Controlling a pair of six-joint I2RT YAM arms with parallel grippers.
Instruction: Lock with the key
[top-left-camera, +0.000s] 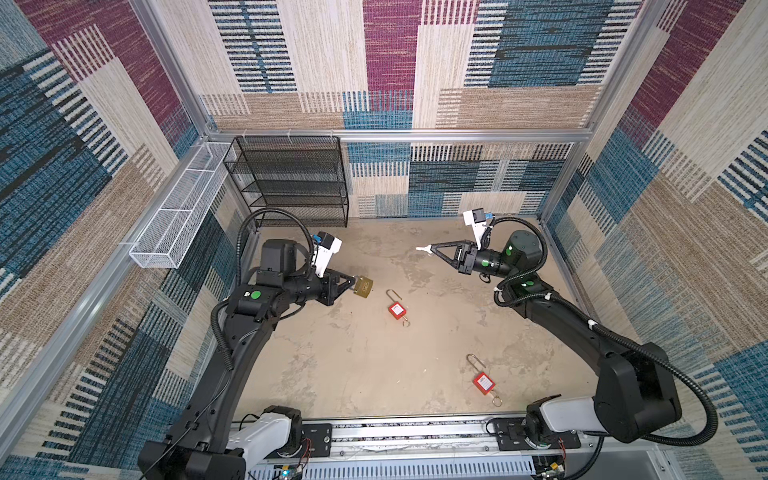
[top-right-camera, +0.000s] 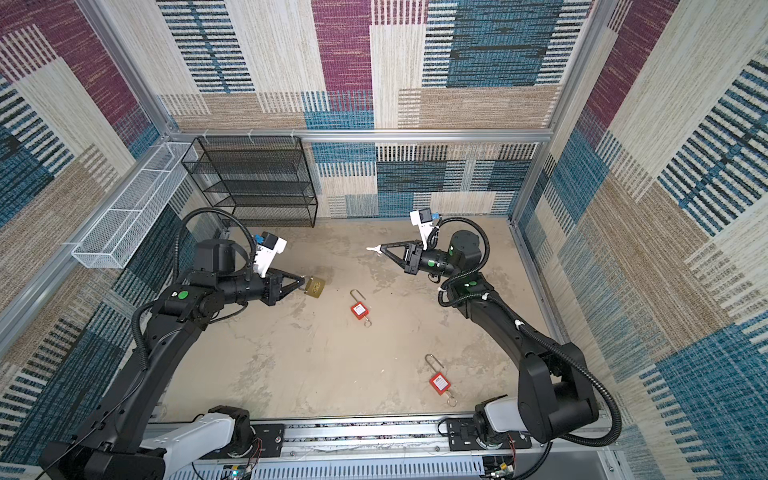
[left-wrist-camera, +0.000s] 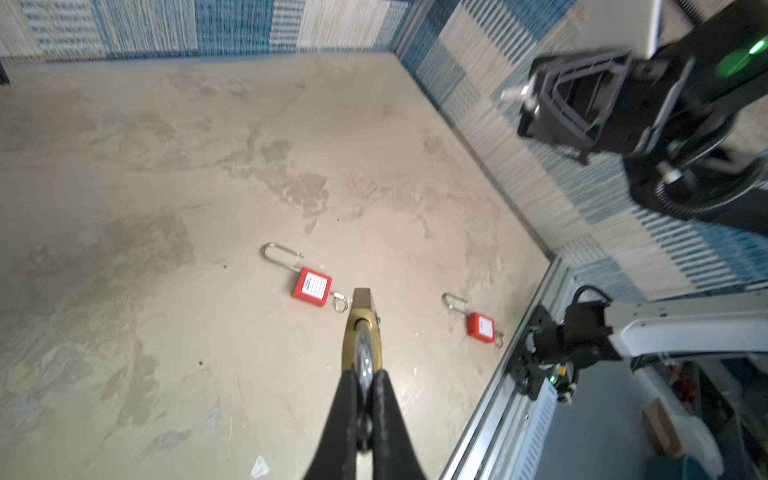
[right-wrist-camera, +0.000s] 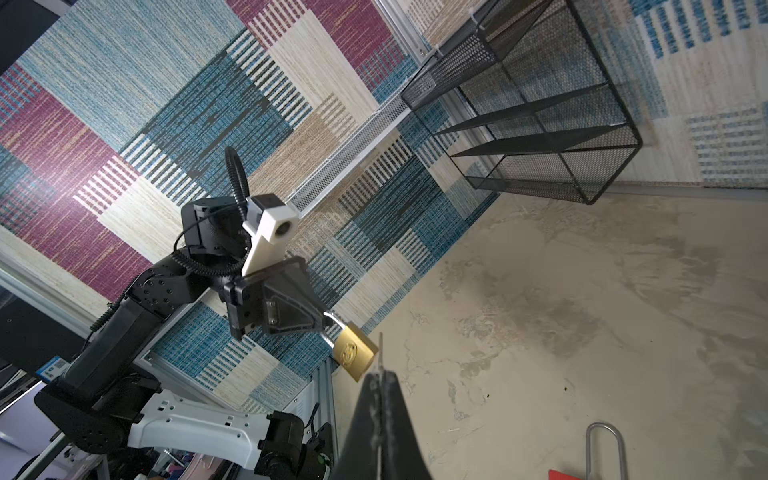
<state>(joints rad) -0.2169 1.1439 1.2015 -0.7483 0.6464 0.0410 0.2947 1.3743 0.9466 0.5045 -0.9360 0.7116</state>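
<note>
Fingers of left gripper (top-left-camera: 355, 286) clamp one brass padlock (top-left-camera: 364, 287), right gripper's (top-left-camera: 432, 247) clamp one key (top-left-camera: 421, 249); we count two red padlocks (top-left-camera: 397, 309) (top-left-camera: 483, 381), one near left fingers.

Between the left pincer (top-left-camera: 352, 286) and the right pincer (top-left-camera: 432, 248) the air is open, and nothing stands in the straight way. The brass padlock (top-left-camera: 364, 286) sticks out ahead of the left pincer and the key (top-left-camera: 422, 249) ahead of the right one, so both take part of this gap. Below the gap a red padlock (top-left-camera: 397, 309) lies on the bench (top-left-camera: 332, 374). A second red padlock (top-left-camera: 483, 382) lies well apart from both pincers. Behind the left pincer a black mesh shelf (top-left-camera: 291, 183) stands against the wall, with a white mesh basket (top-left-camera: 174, 224) on the side wall beside it.
</note>
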